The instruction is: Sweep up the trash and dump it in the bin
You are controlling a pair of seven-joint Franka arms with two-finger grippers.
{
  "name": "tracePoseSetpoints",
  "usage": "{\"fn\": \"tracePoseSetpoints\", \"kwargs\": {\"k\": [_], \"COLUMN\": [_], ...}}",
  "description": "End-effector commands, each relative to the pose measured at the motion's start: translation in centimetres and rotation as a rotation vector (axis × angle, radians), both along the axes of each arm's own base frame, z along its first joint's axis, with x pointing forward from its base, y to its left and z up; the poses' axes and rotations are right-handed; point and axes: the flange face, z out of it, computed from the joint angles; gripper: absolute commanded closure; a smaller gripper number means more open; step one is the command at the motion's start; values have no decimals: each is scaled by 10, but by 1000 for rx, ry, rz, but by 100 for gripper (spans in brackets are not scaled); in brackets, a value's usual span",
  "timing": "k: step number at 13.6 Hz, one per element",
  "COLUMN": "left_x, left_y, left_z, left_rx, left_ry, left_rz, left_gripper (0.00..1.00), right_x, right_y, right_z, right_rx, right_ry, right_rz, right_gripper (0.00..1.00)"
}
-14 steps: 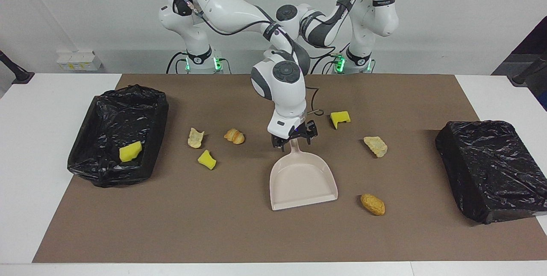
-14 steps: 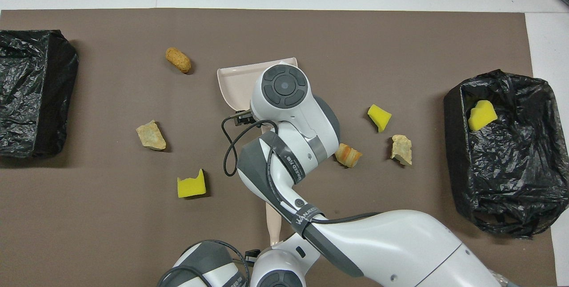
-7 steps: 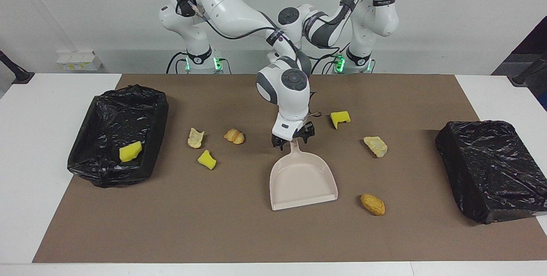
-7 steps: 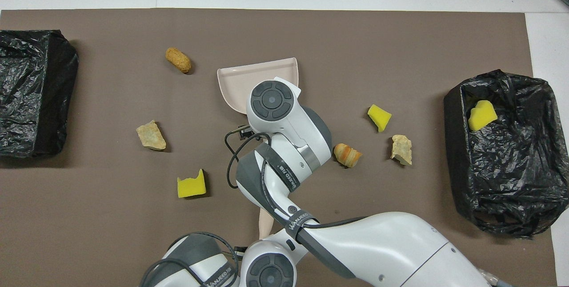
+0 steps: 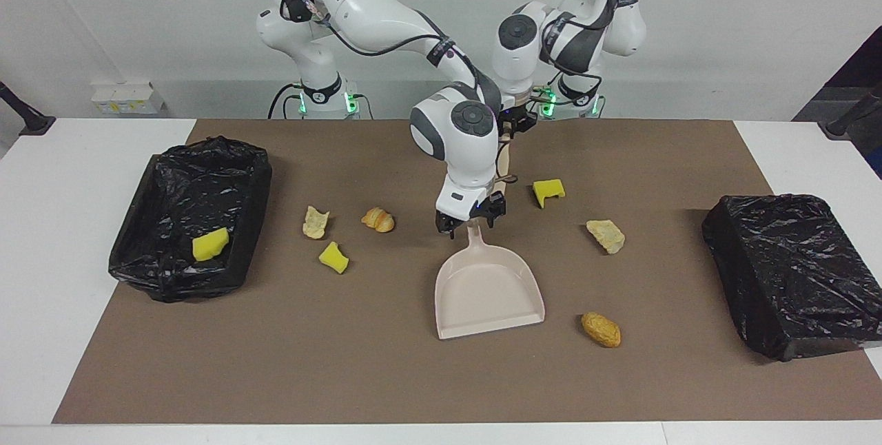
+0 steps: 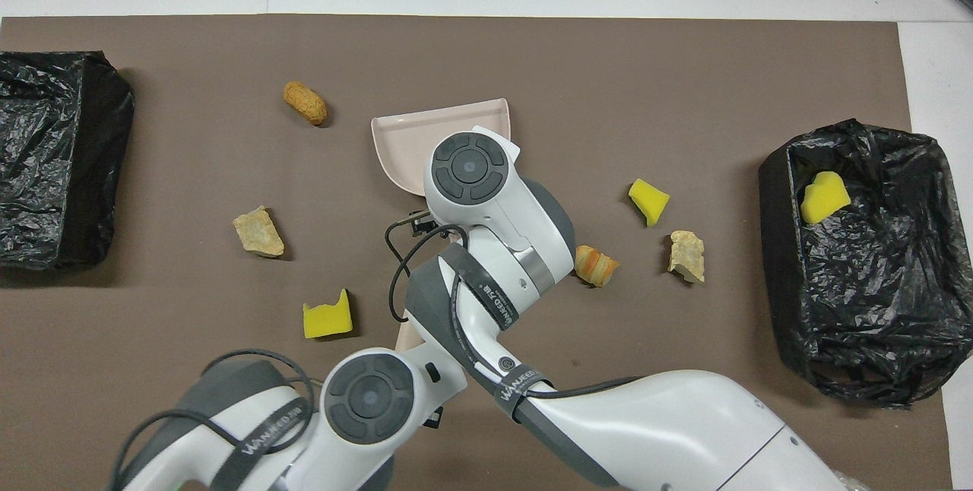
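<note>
The beige dustpan lies flat in the middle of the brown mat, handle toward the robots; it also shows in the overhead view. My right gripper is down at the handle's end. My left gripper is raised over the mat's edge by the robots, shut on the beige brush. Trash lies around the dustpan: yellow sponge chunks and bread-like lumps. In the overhead view the arms hide both grippers.
An open bin lined with a black bag stands at the right arm's end with one yellow sponge chunk in it. A box wrapped in black plastic stands at the left arm's end.
The left arm has swung toward its own end of the table, carrying the brush along. The right arm's wrist has shifted slightly above the handle. The dustpan and trash have not moved.
</note>
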Motion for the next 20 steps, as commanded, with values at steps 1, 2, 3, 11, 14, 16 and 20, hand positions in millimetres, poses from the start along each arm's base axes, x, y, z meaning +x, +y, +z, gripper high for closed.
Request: {"fn": "tracePoseSetpoints", "kwargs": {"k": [1,2,3,11,14,16,20], "left_x": [24,33,42,216,287,330,384], "left_y": [38,51,62,187,211,232,248], "left_z": [32,38,42,70,50,40,4], "left_rx": [19,26,29,-3,2,9,44], "left_ry": [-32,-40,-52,-220,-228,-285,-328], "left_rz": [-66,-75,-79,-269,-375,-375,-556], "left_gripper": [100,100,100,100,100,100,100], "right_x": [0,0,1,-7,-12,-12,-13], "right_y": [-5,-6,-7,-2,-4,-7,-8], "right_z": [11,11,13,16,12,11,13], "right_rx": [3,3,6,28,24,23,20], "right_ry": [2,2,1,8,11,13,18], "right_rz": [-18,-20,-20,-23,-14,-10,-19], "right_gripper": [9,11,15,25,57,63,100]}}
